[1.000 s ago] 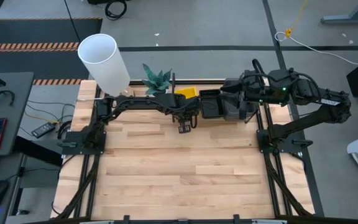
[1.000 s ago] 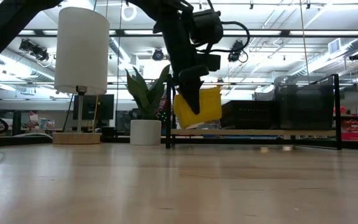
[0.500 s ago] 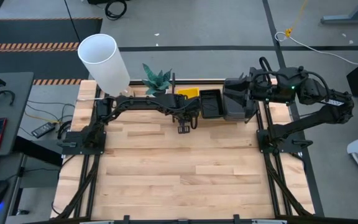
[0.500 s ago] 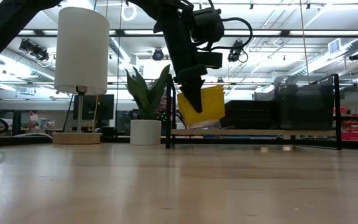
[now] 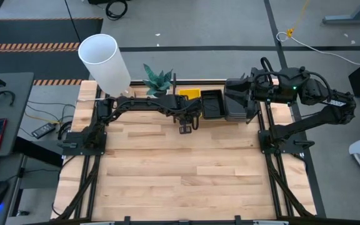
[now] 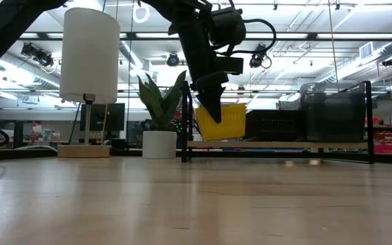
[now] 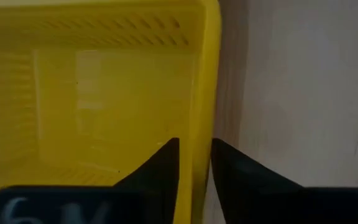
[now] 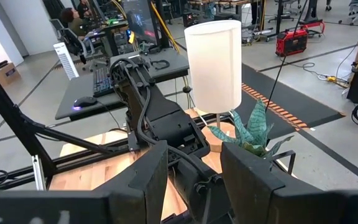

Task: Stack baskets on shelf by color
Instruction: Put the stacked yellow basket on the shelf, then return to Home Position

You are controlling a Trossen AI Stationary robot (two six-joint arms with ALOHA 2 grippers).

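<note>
yellow basket (image 6: 222,121) levelled, lower | left tool (image 7: 194,163) opening around its wall | right tool (image 8: 191,171) apart

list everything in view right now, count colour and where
yellow basket: one seen, bright yellow, resting on the shelf's left end
black basket: at least one, black, shelf middle
grey baskets: stack, count unclear, smoky grey, shelf's right end
shelf: one, black rods over a wood board, table's far edge
lamp: one, white shade, far left corner
plant: one, green in a white pot, left of the shelf
table: one, light wood
left gripper: opening around the yellow basket's rim
right gripper: open, raised by the shelf's right end
</note>
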